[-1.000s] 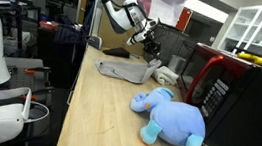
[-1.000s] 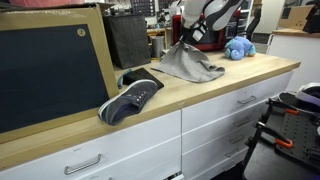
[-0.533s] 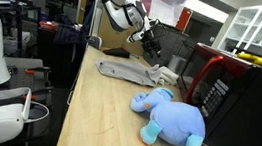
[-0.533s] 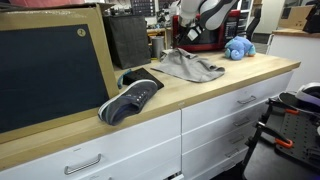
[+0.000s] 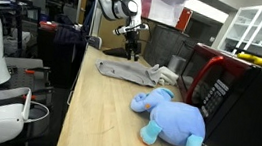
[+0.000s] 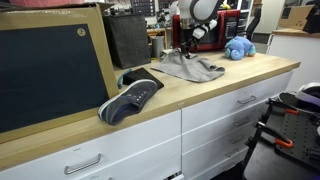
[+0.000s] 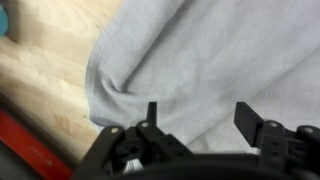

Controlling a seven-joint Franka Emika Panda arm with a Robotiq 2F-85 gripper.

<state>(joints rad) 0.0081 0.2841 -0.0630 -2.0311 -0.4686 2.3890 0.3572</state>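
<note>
A crumpled grey cloth (image 5: 126, 72) (image 6: 190, 68) lies on the wooden countertop (image 5: 90, 118). My gripper (image 5: 132, 51) (image 6: 185, 46) hangs just above the cloth's far end, pointing down. In the wrist view the gripper (image 7: 200, 115) stands open. Its two dark fingertips (image 7: 250, 118) are spread wide over the cloth (image 7: 200, 55), and nothing is between them. The cloth's folded edge runs down the left of that view, with bare wood (image 7: 40, 60) beside it.
A blue plush elephant (image 5: 171, 116) (image 6: 238, 48) lies beside a red and black microwave (image 5: 234, 96). A dark sneaker (image 6: 130, 98) sits near the counter's front edge, next to a cardboard box with a dark panel. Drawers (image 6: 215, 110) run below the counter.
The gripper has opened and let go of the cloth, which has dropped from a lifted peak to lie flat. The wrist has turned to point downward.
</note>
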